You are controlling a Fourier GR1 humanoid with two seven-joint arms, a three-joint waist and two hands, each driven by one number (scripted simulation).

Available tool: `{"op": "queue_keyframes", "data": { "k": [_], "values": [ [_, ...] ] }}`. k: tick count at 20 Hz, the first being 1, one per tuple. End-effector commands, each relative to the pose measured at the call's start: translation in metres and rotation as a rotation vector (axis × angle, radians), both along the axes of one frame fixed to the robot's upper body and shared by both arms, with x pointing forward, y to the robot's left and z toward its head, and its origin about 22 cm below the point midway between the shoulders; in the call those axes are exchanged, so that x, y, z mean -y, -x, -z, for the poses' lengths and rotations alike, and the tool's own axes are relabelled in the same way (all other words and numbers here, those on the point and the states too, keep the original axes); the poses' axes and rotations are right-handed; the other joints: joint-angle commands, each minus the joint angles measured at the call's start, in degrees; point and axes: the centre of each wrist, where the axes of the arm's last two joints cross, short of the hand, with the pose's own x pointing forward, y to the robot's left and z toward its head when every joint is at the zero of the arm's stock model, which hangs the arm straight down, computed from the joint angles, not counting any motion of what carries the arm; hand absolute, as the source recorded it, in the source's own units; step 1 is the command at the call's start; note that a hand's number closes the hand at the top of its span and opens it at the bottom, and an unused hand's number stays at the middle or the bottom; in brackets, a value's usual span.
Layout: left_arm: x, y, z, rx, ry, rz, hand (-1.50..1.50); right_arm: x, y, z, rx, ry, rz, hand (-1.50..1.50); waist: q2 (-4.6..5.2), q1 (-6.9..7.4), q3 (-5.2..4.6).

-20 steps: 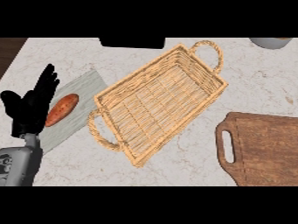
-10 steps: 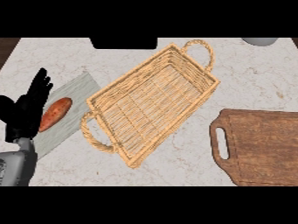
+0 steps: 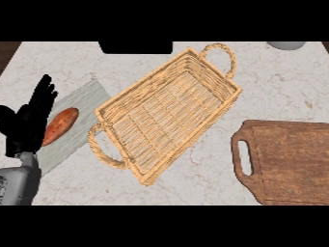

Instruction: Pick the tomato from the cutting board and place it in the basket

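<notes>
Tomato [image 3: 59, 125] on grey board [image 3: 81, 99], left hand [image 3: 26, 125] alongside, basket [image 3: 168, 112] right

Tan woven basket [image 3: 171, 113]; brown wood board [image 3: 298, 161]; orange-red tomato [image 3: 60, 126]; grey mat [image 3: 81, 103]; white marbled counter [image 3: 288, 87]; black left hand [image 3: 26, 126].

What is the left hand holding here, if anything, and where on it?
Nothing. The left hand is open, fingers straight, beside the tomato on the grey board, not curled round it. The right hand is out of view.
</notes>
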Motion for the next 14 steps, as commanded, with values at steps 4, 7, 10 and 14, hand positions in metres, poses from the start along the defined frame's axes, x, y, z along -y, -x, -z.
{"op": "queue_keyframes", "data": {
  "k": [4,7,10,14],
  "values": [
    [0.001,0.000,0.001,0.001,-0.003,-0.008,0.00,-0.004,-0.027,-0.058,-0.032,-0.175,0.128,1.50,0.26,0.13,-0.05],
    [0.002,0.000,0.002,0.019,-0.001,0.001,0.00,-0.004,-0.042,-0.059,-0.011,-0.120,0.179,1.50,0.54,0.46,-0.10],
    [0.002,0.003,0.001,0.002,-0.007,0.022,0.00,-0.004,-0.046,-0.060,-0.007,-0.067,0.217,1.50,0.42,1.19,-0.09],
    [0.002,-0.001,-0.002,0.016,-0.014,0.020,0.00,-0.006,-0.049,-0.064,-0.009,-0.030,0.240,1.50,0.92,1.29,-0.08]
  ]
}}
